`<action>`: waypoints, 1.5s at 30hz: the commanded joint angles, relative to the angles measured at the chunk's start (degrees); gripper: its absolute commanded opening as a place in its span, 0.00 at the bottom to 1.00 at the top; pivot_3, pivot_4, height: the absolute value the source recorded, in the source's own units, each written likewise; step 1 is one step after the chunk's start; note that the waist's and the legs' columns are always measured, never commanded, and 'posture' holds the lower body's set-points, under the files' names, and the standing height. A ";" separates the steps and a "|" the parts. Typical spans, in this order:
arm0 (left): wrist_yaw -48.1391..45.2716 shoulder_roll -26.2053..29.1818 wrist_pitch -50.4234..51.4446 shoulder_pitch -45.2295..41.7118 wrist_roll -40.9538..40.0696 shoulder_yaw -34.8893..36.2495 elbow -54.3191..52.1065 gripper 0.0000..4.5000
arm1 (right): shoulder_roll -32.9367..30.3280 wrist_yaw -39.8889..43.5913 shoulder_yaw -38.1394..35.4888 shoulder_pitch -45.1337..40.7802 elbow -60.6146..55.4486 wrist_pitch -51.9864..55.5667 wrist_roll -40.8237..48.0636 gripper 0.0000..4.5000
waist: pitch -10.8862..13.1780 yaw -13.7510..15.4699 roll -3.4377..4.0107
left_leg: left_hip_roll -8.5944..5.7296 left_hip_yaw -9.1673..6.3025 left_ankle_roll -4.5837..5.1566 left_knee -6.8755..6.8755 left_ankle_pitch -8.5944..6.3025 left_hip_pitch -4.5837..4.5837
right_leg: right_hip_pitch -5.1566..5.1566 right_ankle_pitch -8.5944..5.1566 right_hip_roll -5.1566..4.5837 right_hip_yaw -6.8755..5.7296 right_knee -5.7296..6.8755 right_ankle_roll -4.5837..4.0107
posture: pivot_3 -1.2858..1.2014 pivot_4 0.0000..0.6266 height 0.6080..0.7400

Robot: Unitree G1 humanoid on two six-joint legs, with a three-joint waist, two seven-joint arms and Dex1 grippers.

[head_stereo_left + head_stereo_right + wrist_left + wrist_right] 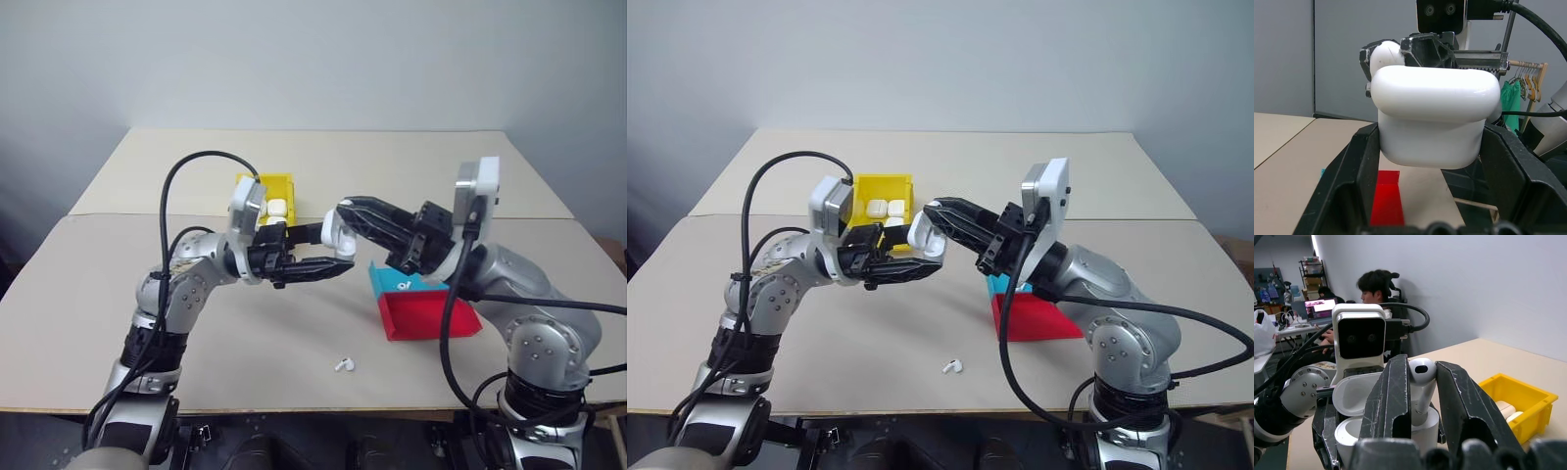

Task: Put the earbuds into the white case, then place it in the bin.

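Observation:
My left gripper is shut on the white case and holds it above the table's middle, its lid flipped open. My right gripper is shut on one of the earbuds, stem down, just over the open case body. In the left wrist view the earbud's round head shows behind the case between the right gripper's black fingers. A second earbud lies loose on the table near the front edge. The yellow bin stands behind the left gripper with several white cases inside.
A red tray and a teal tray sit under my right forearm at the right. The beige table runs back to a grey wall. A person sits at a desk far off.

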 commanded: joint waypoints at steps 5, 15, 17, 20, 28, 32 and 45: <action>-0.58 0.13 -0.75 -0.71 -0.58 1.21 -2.44 0.62 | -2.73 0.69 1.03 1.51 -0.92 -2.55 0.70 0.14 | 0.00 0.09 0.00 | 0.00 0.00 0.01 0.00 0.00 0.00 | 0.00 0.00 0.00 0.00 -0.01 0.00 | 0.52 0.24 1.00; -0.50 -0.06 -1.37 -0.45 -0.21 1.40 -2.62 0.62 | -7.10 4.25 3.01 2.94 -0.01 -5.37 0.11 0.31 | 0.00 0.14 0.00 | 0.00 0.00 0.01 0.00 -0.01 0.00 | 0.01 0.00 0.00 0.00 -0.02 0.00 | 0.52 0.24 1.00; -0.42 -0.09 -1.50 -0.34 -0.05 1.51 -2.68 0.62 | -7.97 4.88 3.06 3.20 0.05 -5.79 0.21 0.44 | 0.00 0.16 0.00 | 0.00 0.00 0.02 0.00 -0.01 0.00 | 0.01 0.00 0.00 0.00 -0.03 0.00 | 0.52 0.24 1.00; -0.36 -0.11 -1.62 -0.10 0.07 1.67 -2.79 0.62 | -8.84 4.59 2.82 2.75 0.93 -6.39 -0.44 0.66 | 0.00 0.14 0.00 | 0.00 0.00 0.02 0.00 -0.01 0.00 | 0.01 0.00 0.00 0.00 -0.03 0.00 | 0.52 0.24 1.00; -0.02 0.12 -2.11 0.48 0.56 2.23 -3.12 0.62 | -14.28 5.06 -2.74 -4.27 8.78 -4.30 2.75 0.81 | 0.00 0.16 0.00 | -0.01 0.01 0.02 0.00 -0.01 -0.01 | 0.00 0.00 0.00 0.00 -0.03 0.00 | 0.52 0.24 1.00; -1.37 1.95 -2.72 1.01 1.02 3.09 -2.74 0.62 | -31.46 15.60 7.96 -13.05 19.60 -6.13 -12.70 0.81 | 0.04 0.25 0.05 | -0.05 0.04 0.05 -0.01 -0.03 -0.01 | 0.00 0.00 -0.08 -0.02 -0.06 0.00 | 0.52 0.24 1.00; 0.68 2.17 -3.66 6.61 0.62 4.97 -7.74 0.62 | -26.66 50.86 41.52 -35.88 70.12 -58.06 -54.01 0.81 | 0.07 -1.47 0.06 | 0.02 0.16 -0.09 -0.06 0.06 -0.02 | -0.13 -0.01 -0.01 0.09 -0.08 0.01 | 0.52 0.24 1.00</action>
